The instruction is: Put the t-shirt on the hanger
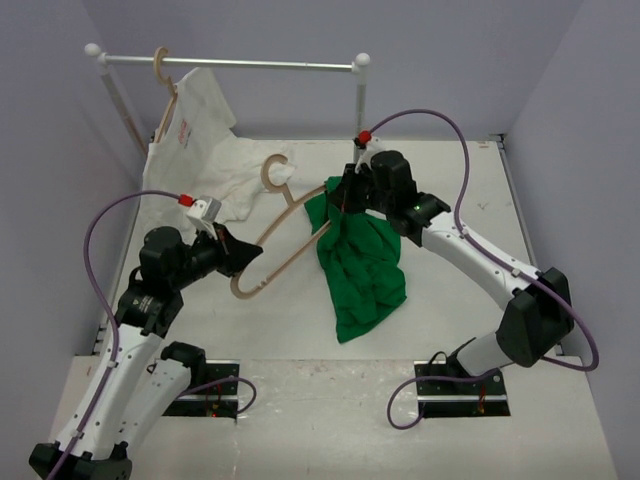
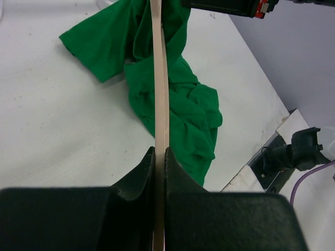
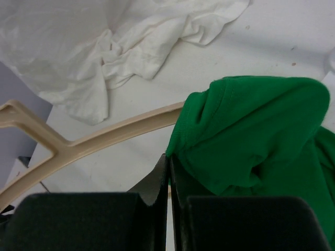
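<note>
Left gripper [image 2: 160,152] is clamped tight on one end of the hanger [image 2: 160,78]. Right gripper [image 3: 168,159] pinches an edge of the green t-shirt [image 3: 251,136], right where the hanger's far arm slips under the cloth.

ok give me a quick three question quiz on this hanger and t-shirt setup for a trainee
1. True or false: the left claw is shut on the wooden hanger.
2. What does the right claw grip? A) a towel B) the green t-shirt C) nothing
3. Which garment hangs on the rail at the back?

Key: 1 true; 2 B; 3 the white t-shirt.
</note>
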